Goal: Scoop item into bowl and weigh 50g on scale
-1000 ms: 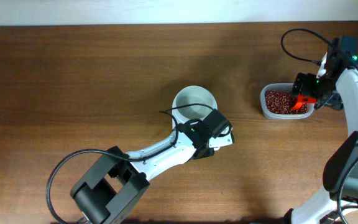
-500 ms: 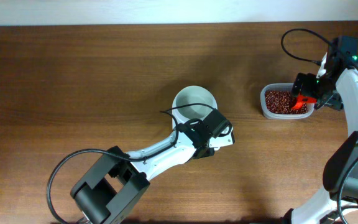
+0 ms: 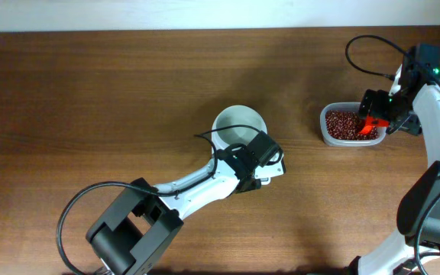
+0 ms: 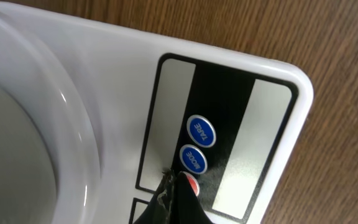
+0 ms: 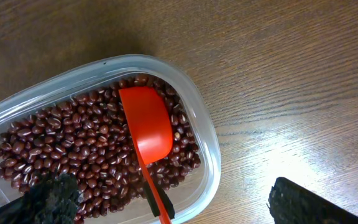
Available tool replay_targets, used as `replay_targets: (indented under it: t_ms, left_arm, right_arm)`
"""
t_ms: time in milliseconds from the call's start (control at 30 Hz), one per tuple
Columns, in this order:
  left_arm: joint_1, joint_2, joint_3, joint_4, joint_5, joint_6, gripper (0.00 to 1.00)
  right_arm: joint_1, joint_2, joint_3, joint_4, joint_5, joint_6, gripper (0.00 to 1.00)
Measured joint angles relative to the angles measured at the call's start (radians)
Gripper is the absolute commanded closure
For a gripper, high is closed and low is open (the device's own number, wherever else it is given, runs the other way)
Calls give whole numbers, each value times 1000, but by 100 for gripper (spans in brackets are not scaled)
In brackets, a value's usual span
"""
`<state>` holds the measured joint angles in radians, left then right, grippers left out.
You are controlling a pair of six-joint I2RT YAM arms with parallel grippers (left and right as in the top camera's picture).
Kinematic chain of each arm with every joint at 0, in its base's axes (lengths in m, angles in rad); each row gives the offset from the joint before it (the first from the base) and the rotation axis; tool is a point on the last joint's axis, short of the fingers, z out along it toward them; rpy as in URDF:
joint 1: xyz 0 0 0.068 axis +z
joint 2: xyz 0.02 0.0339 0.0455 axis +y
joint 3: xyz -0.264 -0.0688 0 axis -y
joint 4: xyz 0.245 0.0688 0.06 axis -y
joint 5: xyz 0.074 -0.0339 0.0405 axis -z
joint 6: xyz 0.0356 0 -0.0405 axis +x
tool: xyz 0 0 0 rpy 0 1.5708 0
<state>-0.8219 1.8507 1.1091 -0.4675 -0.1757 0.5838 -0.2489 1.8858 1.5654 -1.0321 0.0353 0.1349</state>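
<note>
Where the beans (image 5: 73, 155) lie: heaped in a clear tub (image 5: 207, 155) at the right of the surface (image 3: 128, 76), well apart from the bowl (image 3: 239, 122).
Scoop (image 5: 146, 127): red, resting on the beans, with its handle running toward the tub's near wall.
Right claw (image 5: 169, 190): spread wide over the tub, with one finger on each side of the scoop handle and neither finger closed on it.
Bowl: white and round, near mid-surface, standing on the scale (image 4: 272, 81).
Scale: white; from above only one corner shows beside the left arm (image 3: 197, 183). Its front panel carries blue buttons marked TARE (image 4: 201, 130) and MODE (image 4: 193, 158).
Left claw (image 4: 173, 180): fingers pressed together, the tip at a red button (image 4: 192, 185) just below MODE. Whether it touches the button cannot be told.
</note>
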Motion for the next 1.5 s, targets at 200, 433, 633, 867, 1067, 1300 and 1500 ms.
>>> replay_targets:
  t_ms: [200,433,633,867,1067,1300,1500]
  left_arm:
    - [-24,0,0,-19,-1,0,100]
    - [-35,0,2,-29,3,0,100]
    - [-34,3,4,-29,-2,0,100]
    - [-29,18,16,-7,-24,0,100]
    - [-29,23,26,-22,-24,0,100]
    - [-28,23,29,-56,-35,23,100]
    - [-28,23,29,-56,-35,23,100]
  right_arm:
    - [0,0,0,0,0,0,1]
    - [0,0,0,0,0,0,1]
    - [0,0,0,0,0,0,1]
    - [0,0,0,0,0,0,1]
    - [0,0,0,0,0,0,1]
    - [0,0,0,0,0,0,1]
    - [0,0,0,0,0,0,1]
